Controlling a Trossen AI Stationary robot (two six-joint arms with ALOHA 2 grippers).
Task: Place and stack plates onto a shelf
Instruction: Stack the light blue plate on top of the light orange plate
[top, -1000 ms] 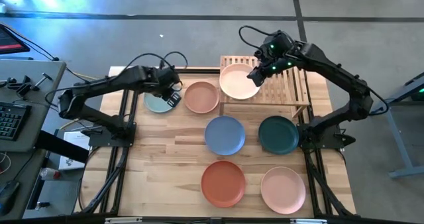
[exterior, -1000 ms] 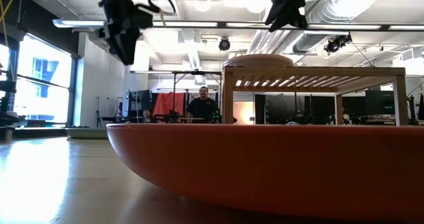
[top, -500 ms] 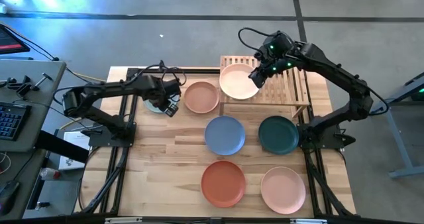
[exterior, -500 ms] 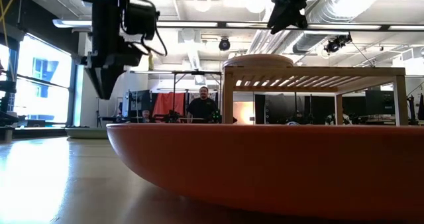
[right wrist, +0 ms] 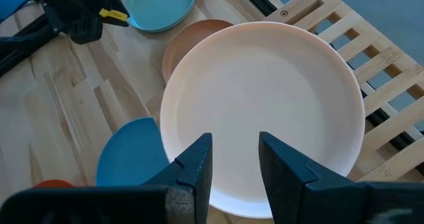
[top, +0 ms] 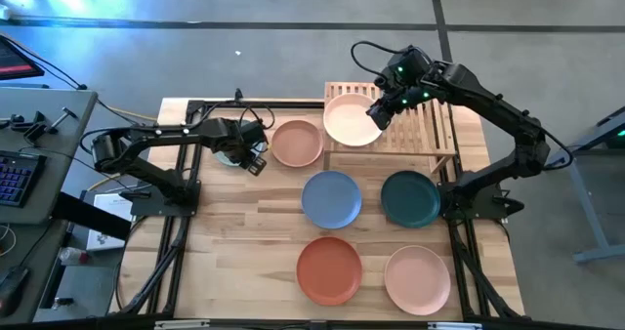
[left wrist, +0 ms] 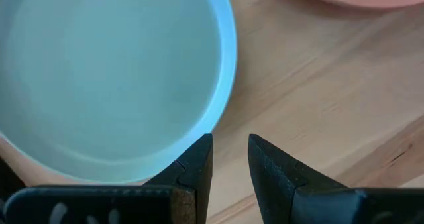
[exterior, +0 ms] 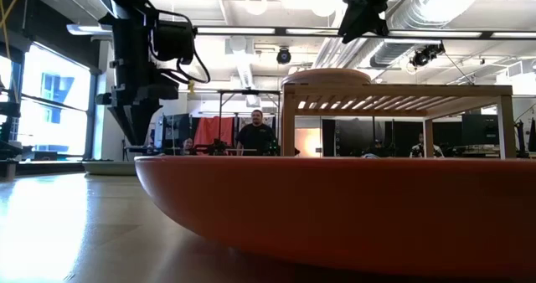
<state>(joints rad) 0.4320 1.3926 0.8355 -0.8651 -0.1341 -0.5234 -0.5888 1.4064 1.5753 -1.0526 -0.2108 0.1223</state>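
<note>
Beside the pale teal plate point(left wrist: 99, 78), left fingers point(left wrist: 192, 168) stand parted.

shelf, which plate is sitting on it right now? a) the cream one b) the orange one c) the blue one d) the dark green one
A: the cream plate lies on the slatted shelf, under the right gripper; the blue plate, dark green plate and orange plate all lie on the table.
</note>
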